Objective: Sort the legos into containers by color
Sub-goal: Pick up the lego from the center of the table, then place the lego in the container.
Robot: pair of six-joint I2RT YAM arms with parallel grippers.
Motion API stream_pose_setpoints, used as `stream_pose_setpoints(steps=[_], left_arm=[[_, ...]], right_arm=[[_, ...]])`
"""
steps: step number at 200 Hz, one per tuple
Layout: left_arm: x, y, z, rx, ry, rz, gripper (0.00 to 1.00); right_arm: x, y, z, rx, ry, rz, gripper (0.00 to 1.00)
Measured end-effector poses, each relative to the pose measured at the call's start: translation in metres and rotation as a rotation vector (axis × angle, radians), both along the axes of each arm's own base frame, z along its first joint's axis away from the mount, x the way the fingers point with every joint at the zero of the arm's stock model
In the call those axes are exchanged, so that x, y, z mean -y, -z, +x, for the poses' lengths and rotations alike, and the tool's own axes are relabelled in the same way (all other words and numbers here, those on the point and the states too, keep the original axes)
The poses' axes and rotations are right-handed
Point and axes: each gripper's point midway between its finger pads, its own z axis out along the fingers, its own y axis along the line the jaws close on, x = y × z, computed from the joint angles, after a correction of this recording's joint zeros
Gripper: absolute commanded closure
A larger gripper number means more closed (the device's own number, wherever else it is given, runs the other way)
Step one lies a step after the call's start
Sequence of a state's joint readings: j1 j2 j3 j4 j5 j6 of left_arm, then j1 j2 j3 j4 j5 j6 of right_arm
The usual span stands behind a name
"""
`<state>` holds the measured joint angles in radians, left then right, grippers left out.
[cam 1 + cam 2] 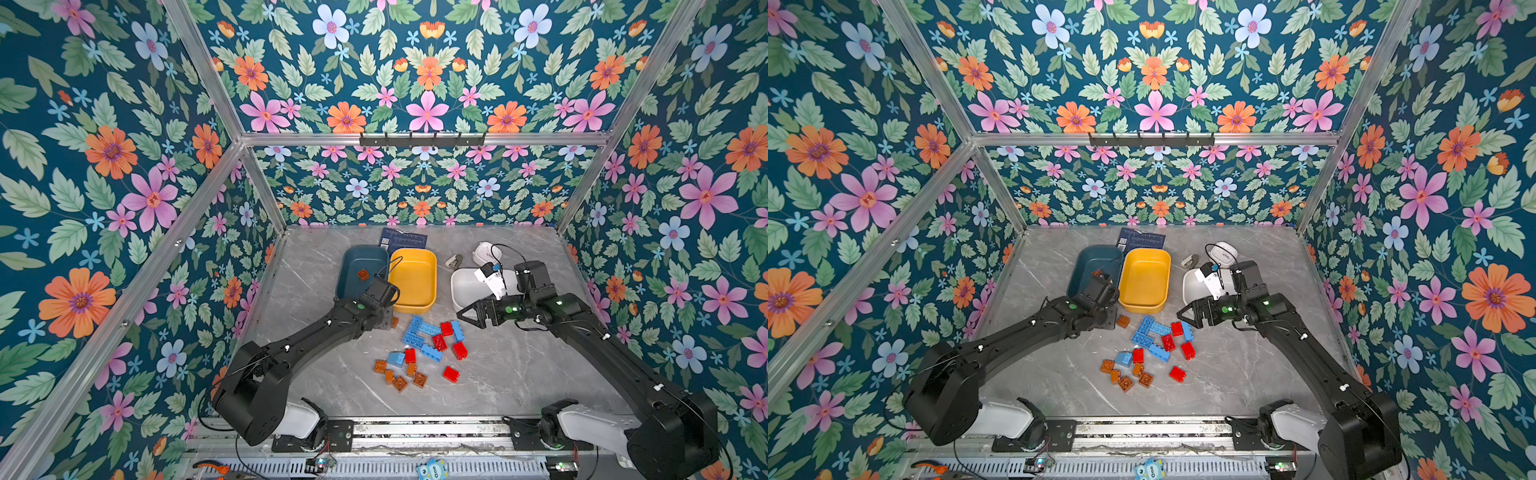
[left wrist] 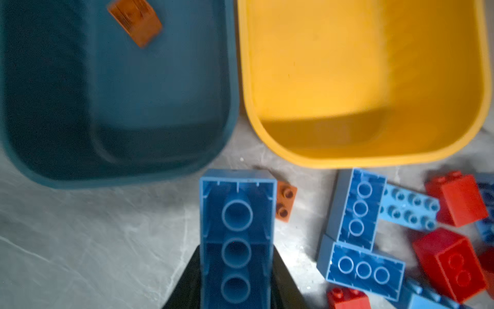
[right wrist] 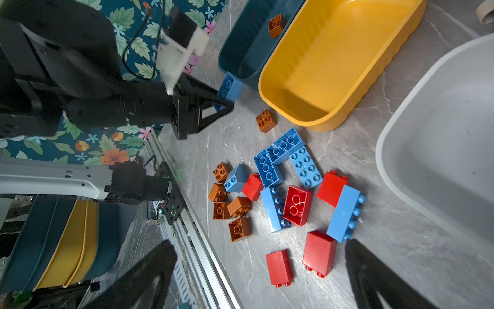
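One long blue brick [image 2: 237, 235] is sitting tight between the two black fingers of the left gripper [image 3: 225, 97], so that gripper is squeezing it. The brick is showing its hollow bottom to the left wrist camera. Its long side is pointing straight out from the gripper, toward the spot where the teal tub [image 2: 80, 179] and the yellow tub [image 2: 374, 161] are almost touching. The brick is sitting by the near corner of the teal tub, and it is up off the table [image 2: 80, 240]. One brown brick [image 2: 135, 22] is lying in the teal tub, just past the held brick and a little to the robot's left, and it is hard to tell which tub the blue one is going to go into. A small brown brick [image 2: 285, 200] is lying right beside the held one. The other bricks [image 1: 432, 353] are lying in a heap between the two arms. The right gripper [image 1: 467, 316] is hovering with its fingers spread wide and nothing in them, near the white tub [image 1: 459, 291].
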<state>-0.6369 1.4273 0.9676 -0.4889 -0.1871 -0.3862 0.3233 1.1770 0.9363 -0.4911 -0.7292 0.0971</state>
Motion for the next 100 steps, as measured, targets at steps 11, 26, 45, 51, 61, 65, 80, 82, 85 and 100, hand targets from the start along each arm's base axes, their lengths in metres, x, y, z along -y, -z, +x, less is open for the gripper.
stream_pose_setpoints(steps=[11,26,45,51,61,65,80,82,85,100], left_arm=[[-0.005,-0.014,0.016,0.027,-0.015,0.006,0.78],[-0.016,-0.03,0.042,0.063,-0.041,0.011,0.78],[-0.031,-0.043,0.071,0.09,-0.074,0.022,0.78],[-0.035,-0.046,0.08,0.099,-0.082,0.028,0.78],[-0.042,-0.047,0.092,0.102,-0.092,0.038,0.78],[-0.044,-0.047,0.096,0.101,-0.097,0.037,0.78],[-0.049,-0.047,0.111,0.1,-0.098,0.049,0.77],[-0.049,-0.046,0.112,0.1,-0.099,0.049,0.78],[-0.048,-0.046,0.115,0.1,-0.099,0.047,0.77],[-0.041,-0.047,0.124,0.098,-0.071,0.031,0.77]], right_arm=[[0.0,0.0,0.0,0.001,0.0,0.001,0.01],[0.0,-0.001,0.0,0.003,0.0,0.002,0.01],[-0.001,-0.001,0.001,0.006,-0.001,0.004,0.01],[-0.001,-0.002,0.002,0.008,-0.001,0.005,0.01],[-0.001,-0.002,0.002,0.01,-0.001,0.006,0.01],[-0.001,-0.003,0.003,0.012,-0.001,0.007,0.01],[-0.002,-0.006,0.005,0.022,-0.001,0.01,0.01],[-0.002,-0.006,0.005,0.022,-0.001,0.01,0.01],[-0.002,-0.006,0.005,0.023,-0.001,0.011,0.01],[-0.002,-0.006,0.005,0.023,0.0,0.01,0.01]])
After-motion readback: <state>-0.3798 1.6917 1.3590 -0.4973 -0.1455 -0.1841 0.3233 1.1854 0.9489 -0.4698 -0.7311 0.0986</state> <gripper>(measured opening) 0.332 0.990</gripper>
